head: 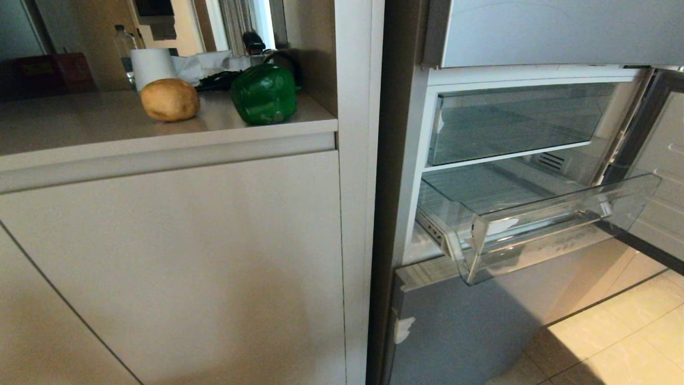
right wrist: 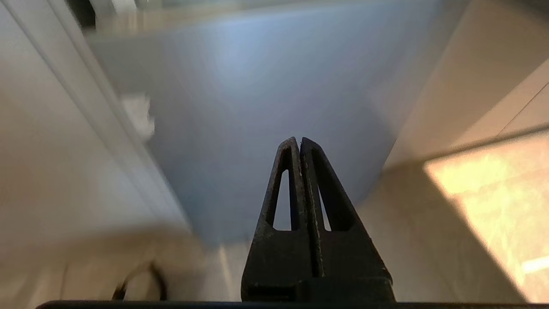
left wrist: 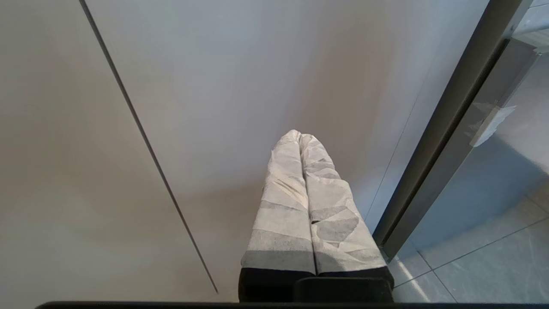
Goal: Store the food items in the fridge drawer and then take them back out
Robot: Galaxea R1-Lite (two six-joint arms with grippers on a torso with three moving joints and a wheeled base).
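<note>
Drawer bin (head: 539,224) pulled out, empty; green bell pepper (head: 264,94) and potato-like lump (head: 170,99) on the counter (head: 107,133) — both grippers clenched, empty, so the right gripper (right wrist: 299,143) should open wide before reaching.

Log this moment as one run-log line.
pepper, potato: on counter | fridge drawer: open, empty | left gripper: shut, empty | right gripper: shut, empty

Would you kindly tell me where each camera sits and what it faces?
Head: high up, looking down at counter, pepper, potato, open fridge drawer; no arm shows.
Left wrist: behind shut left claw, facing cabinet door.
Right wrist: behind shut right claw, facing lower fridge panel.
Shared: taped panel.
</note>
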